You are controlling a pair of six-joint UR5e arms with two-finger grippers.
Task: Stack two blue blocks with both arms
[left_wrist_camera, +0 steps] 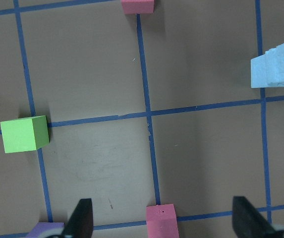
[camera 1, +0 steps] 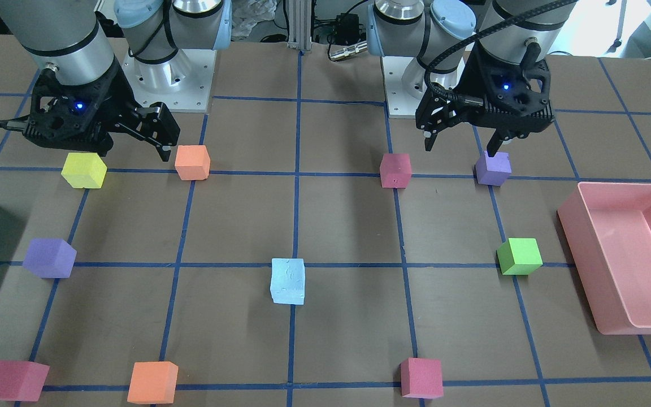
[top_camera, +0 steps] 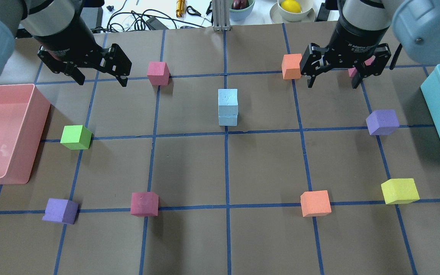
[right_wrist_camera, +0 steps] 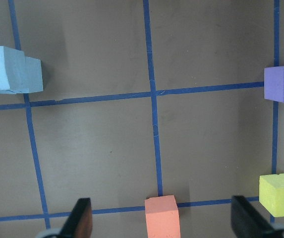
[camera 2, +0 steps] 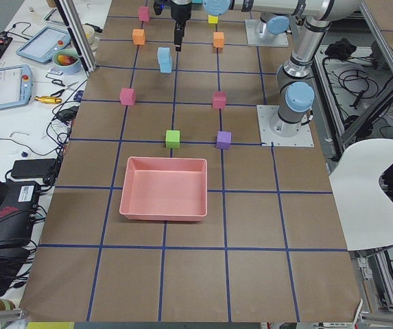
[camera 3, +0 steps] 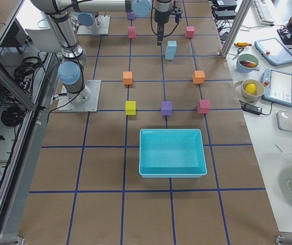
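The two pale blue blocks stand stacked at the table's middle, the upper one [top_camera: 228,100] on the lower one [top_camera: 227,120]. The stack also shows in the front view [camera 1: 288,281], the left wrist view [left_wrist_camera: 275,71] and the right wrist view [right_wrist_camera: 10,69]. My left gripper [top_camera: 101,82] [camera 1: 460,150] is open and empty, raised, well left of the stack. My right gripper [top_camera: 332,86] [camera 1: 133,154] is open and empty, raised, well right of the stack. Both wrist views show spread fingertips [left_wrist_camera: 82,220] [right_wrist_camera: 82,218] with nothing between them.
A pink bin [top_camera: 38,130] sits at the left edge and a teal bin [top_camera: 439,114] at the right edge. Around the stack lie green [top_camera: 75,137], purple [top_camera: 382,122] [top_camera: 60,210], yellow [top_camera: 399,191], orange [top_camera: 315,203] [top_camera: 291,66] and pink [top_camera: 157,73] [top_camera: 144,203] cubes.
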